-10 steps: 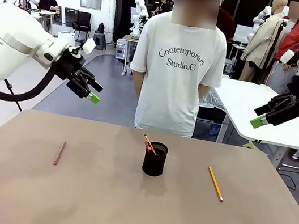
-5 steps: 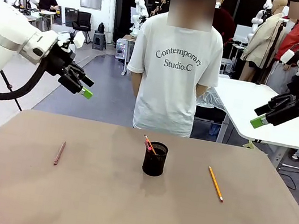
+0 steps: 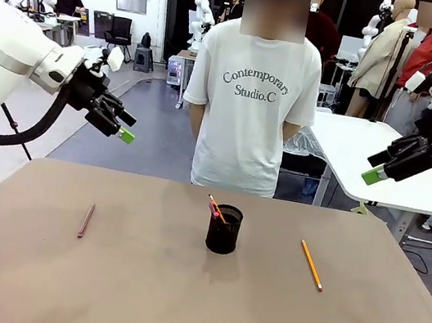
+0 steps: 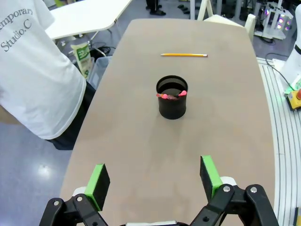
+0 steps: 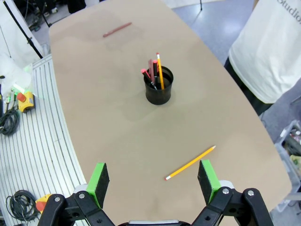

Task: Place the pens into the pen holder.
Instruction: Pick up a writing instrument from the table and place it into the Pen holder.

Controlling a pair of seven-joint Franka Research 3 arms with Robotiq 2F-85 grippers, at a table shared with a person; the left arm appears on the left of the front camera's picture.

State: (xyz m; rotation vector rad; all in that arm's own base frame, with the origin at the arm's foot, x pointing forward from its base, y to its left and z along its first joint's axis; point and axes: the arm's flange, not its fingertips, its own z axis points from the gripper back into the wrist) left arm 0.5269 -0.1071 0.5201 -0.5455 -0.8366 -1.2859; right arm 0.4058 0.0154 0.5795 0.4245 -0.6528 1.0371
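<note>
Pen holder (image 3: 224, 229): upright at mid-worktop (image 3: 135, 297), dark red-black pen (image 3: 215, 209) leaning inside.
Pinkish-brown pen (image 3: 87, 220): flat, well apart on the holder's left.
Yellow pencil (image 3: 311, 265): flat, on its right.
Left gripper (image 3: 125, 127), right gripper (image 3: 377, 166): raised, jaws wide, empty.
Handling: the nearer arm should close across a stick's mid-shaft, then tip it upright over the holder's mouth.
Change: the left gripper has drawn back leftward over the last second; all else unmoved.

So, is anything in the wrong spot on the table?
Yes. The yellow pencil and the pinkish-brown pen lie loose either side of the pen holder, not in it. Nothing looks spilled or broken.
</note>
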